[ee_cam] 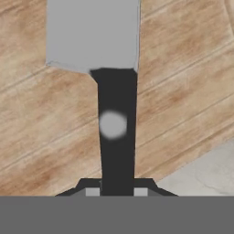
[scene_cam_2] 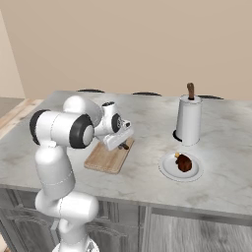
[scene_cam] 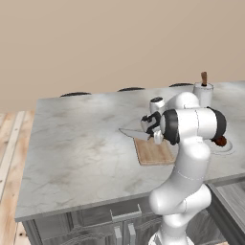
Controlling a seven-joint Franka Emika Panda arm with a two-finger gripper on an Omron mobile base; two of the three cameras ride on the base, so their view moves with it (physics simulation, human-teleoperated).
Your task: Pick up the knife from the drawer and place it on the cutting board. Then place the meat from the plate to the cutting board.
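My gripper is shut on the black handle of the knife. Its silver-grey blade points left, past the board's left edge. The knife hangs low over the light-brown cutting board; I cannot tell whether it touches the wood. In the right base view the hand covers most of the knife. To the right, the dark reddish meat lies on the small white plate. The grey wood-grain drawer juts out under the counter's front edge.
A tall white cylinder with a brown top stands behind the plate. The marble counter stretches wide to the left of the board. Cabinet fronts with handles run below the front edge. Dark stool tops line the far side.
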